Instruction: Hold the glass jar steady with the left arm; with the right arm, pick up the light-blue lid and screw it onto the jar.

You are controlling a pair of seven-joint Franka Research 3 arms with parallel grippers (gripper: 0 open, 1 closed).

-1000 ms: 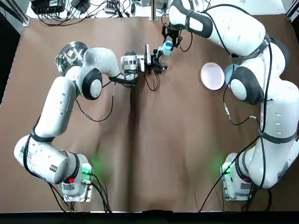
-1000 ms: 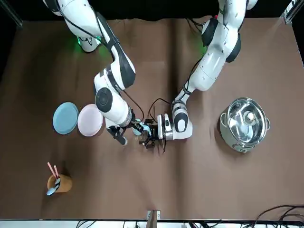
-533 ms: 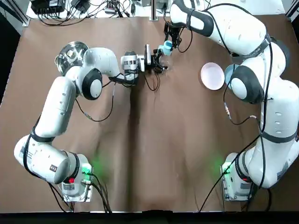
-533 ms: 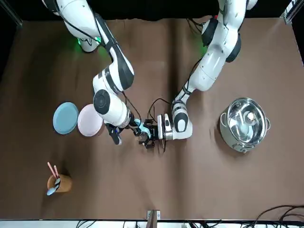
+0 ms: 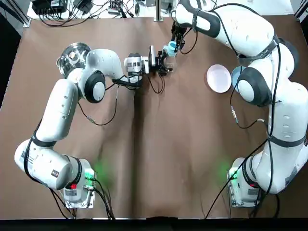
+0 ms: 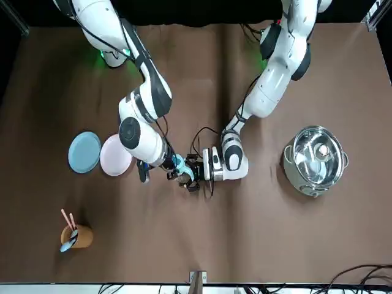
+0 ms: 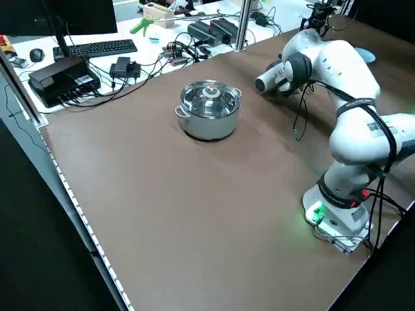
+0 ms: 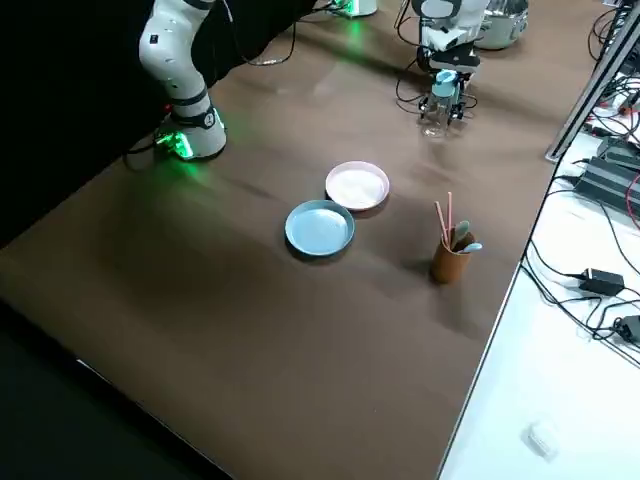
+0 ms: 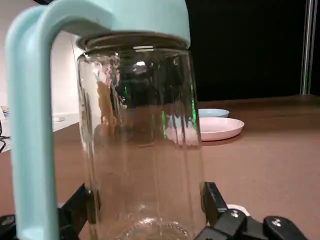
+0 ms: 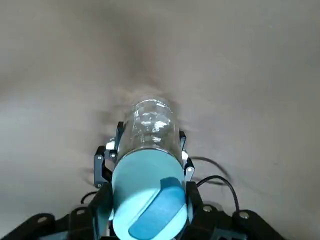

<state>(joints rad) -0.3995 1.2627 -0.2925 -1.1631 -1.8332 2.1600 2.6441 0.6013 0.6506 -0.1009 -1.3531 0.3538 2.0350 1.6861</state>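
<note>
The glass jar [image 9: 142, 145] stands upright near the table's far edge, with the light-blue lid [image 9: 120, 20] sitting on its mouth and the lid's handle loop hanging down one side. My left gripper [image 5: 161, 61] lies low and horizontal, shut on the jar's lower part; its black fingers [image 9: 216, 210] press both sides. My right gripper [image 5: 174, 42] comes down from above, shut on the lid [image 10: 147, 200], with the jar [image 10: 150, 125] straight below it. From across the table the lid [image 6: 180, 164] shows between the two wrists.
A steel pot [image 5: 73, 55] with its own lid stands beside the left arm. A pink plate [image 5: 219, 78] and a blue plate [image 6: 84, 152] lie on the right arm's side. A brown cup with utensils [image 6: 75, 234] stands near the far edge. Cables run behind the table.
My right wrist has turned about the lid on top of the jar, and its forearm has swung a little. The left gripper and the jar have stayed in place.
</note>
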